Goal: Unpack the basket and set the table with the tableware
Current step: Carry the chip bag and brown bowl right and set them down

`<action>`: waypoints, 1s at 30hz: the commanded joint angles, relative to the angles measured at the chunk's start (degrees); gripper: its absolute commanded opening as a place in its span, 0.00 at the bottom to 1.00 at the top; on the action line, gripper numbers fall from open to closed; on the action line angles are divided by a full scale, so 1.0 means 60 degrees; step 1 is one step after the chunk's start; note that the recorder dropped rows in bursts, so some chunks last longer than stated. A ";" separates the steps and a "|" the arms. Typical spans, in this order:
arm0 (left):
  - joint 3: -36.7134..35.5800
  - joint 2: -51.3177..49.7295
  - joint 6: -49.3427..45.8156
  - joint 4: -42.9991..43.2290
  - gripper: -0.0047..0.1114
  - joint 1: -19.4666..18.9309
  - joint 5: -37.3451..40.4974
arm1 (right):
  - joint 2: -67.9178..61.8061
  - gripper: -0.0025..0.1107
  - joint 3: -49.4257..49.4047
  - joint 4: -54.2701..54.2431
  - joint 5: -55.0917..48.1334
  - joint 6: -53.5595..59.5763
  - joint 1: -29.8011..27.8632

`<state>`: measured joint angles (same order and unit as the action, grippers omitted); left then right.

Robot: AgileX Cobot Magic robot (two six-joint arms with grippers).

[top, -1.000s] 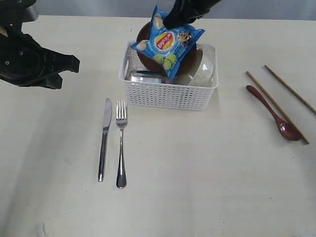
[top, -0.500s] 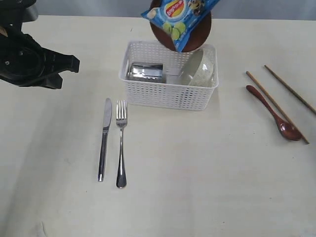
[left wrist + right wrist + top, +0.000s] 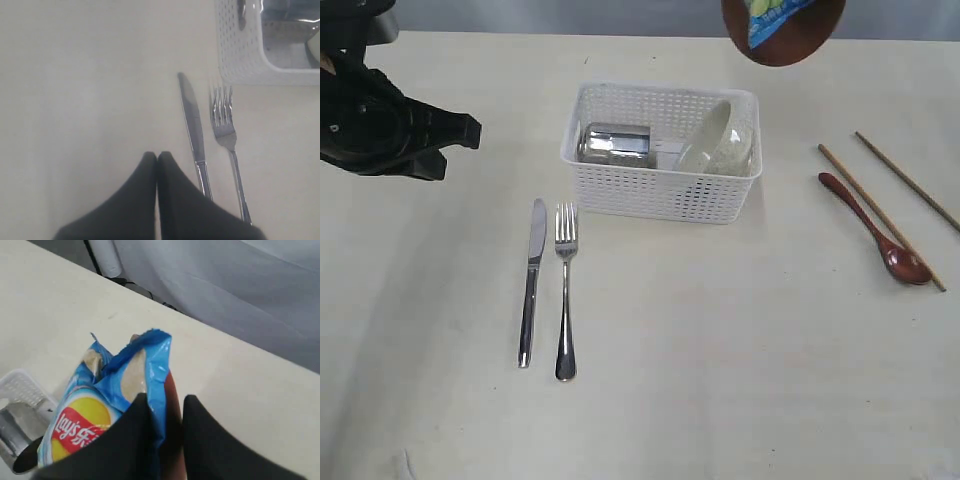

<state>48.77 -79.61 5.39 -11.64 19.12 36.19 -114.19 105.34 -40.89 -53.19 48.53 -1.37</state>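
A: What's where?
B: On the pale beige bench (image 3: 720, 380), the white lattice plastic basket (image 3: 660, 195) holds a cream bowl (image 3: 715, 150) and shiny steel cup (image 3: 615, 143).
A: And the fingers?
B: Right fingers (image 3: 205, 440) pinch a small round brown plate (image 3: 820, 30) plus blue chip bag (image 3: 770, 15) in the air beyond the basket; left fingers (image 3: 140, 195), pressed together, hold nothing.
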 commanded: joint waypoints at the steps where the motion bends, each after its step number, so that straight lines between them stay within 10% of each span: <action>1: -0.0049 0.0017 -0.0016 -0.0108 0.04 -0.0022 -0.0020 | 0.0046 0.02 -0.0843 -0.0531 0.0663 -0.0067 -0.0797; 30: -0.0049 0.0017 -0.0016 -0.0108 0.04 -0.0022 -0.0112 | -0.2725 0.02 -0.1581 -0.2286 0.1321 -0.0111 -0.1953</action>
<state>48.77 -79.61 5.39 -11.64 19.12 36.08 -129.85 95.82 -54.18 -45.90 47.99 -12.93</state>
